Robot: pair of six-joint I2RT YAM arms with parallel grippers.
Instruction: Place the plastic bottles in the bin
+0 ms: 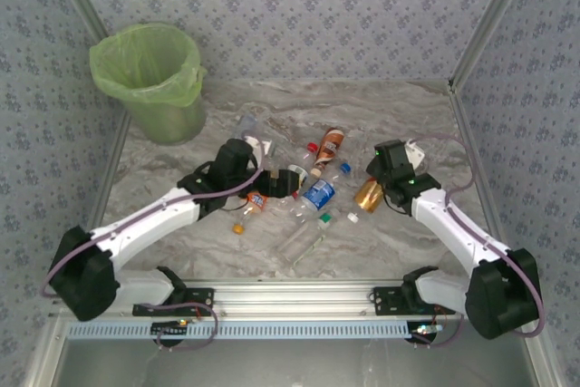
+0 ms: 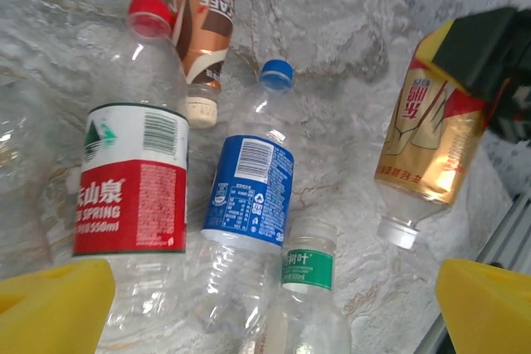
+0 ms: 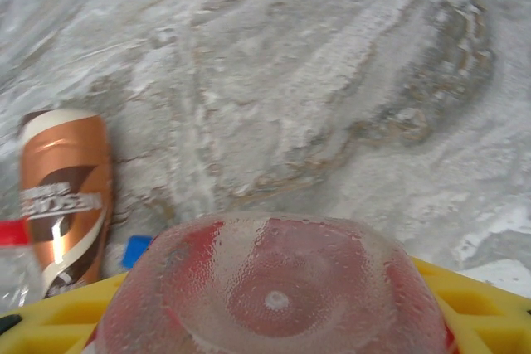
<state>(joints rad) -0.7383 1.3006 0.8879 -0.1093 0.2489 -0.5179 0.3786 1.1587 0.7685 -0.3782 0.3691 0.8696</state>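
The gold bottle [image 2: 427, 138] is being clamped by the right gripper [image 3: 274, 321]; slippage is being risked before the far-left bin [image 1: 168, 115]. The left gripper [image 2: 270, 312] is being held open over the crowded red-labelled bottle [image 2: 133, 180], so 2 could be caught.

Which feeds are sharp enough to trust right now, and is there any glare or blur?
Left wrist: sharp, labels legible, a bright glare patch on the gold bottle. Right wrist: that bottle's base sits close to the lens and looks soft, table behind it clearer. Top external: even light, faint shadows, small details coarse.
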